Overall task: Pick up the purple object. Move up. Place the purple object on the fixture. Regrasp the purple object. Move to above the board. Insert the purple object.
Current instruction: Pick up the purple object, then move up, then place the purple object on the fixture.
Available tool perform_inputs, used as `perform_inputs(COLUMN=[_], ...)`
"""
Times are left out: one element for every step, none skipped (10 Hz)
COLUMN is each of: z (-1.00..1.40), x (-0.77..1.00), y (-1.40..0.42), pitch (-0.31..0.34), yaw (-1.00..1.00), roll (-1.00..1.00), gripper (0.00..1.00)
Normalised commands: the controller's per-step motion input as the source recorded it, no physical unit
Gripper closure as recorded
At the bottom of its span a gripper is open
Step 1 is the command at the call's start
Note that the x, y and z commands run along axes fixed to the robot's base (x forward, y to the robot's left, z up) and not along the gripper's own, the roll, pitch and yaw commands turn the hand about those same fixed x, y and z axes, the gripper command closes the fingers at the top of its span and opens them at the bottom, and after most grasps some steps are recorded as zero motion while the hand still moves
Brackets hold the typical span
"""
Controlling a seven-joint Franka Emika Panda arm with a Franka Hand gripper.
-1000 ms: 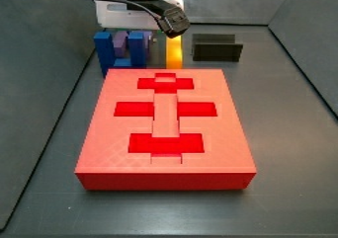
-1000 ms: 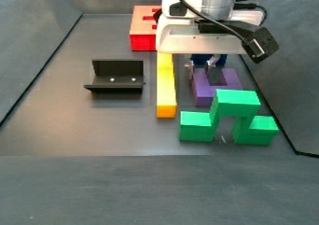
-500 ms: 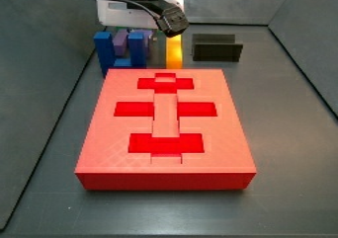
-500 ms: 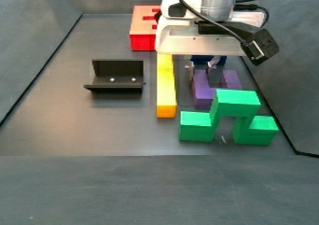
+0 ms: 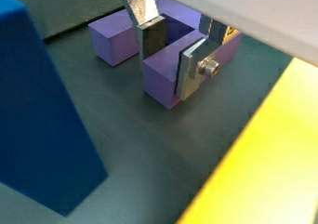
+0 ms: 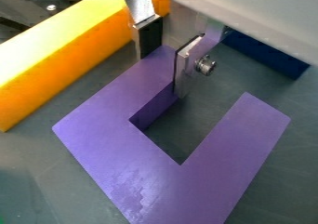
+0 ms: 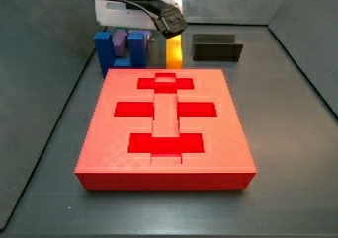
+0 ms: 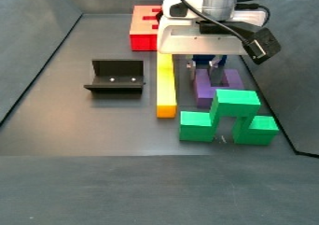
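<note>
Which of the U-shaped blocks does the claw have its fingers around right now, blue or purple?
The purple object. In both wrist views the claw straddles one of its prongs, a finger on each side. The blue block stands beside it, untouched.

Purple object (image 6: 187, 139) prob. matt plastic

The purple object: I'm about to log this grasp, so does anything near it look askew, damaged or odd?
Nothing stands out. The purple object lies flat and looks intact; the hand straddles one prong, one finger in its slot. The yellow bar and green block sit squarely alongside.
</note>
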Motion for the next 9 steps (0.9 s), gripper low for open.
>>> perform_inputs(z=[0.0,0.0,0.83,0.82,0.59,0.39,0.0,0.22,0.84], x=[0.0,0.0,0.0,-0.04,-0.08,-0.06,0.0,0.4,0.7], y=[0.0,0.0,0.0,-0.01,-0.01,0.0,0.0,0.0,0.11], pitch=[0.0,0.0,0.0,0.015,0.038,0.019,0.0,0.0,0.0], yaw=[0.0,0.0,0.0,0.06,0.05,0.03,0.0,-0.04,-0.19], roll=[0.0,0.0,0.0,0.0,0.02,0.05,-0.04,-0.3,-0.73], gripper=[1.0,1.0,1.0,1.0,1.0,1.0,1.0,1.0,1.0])
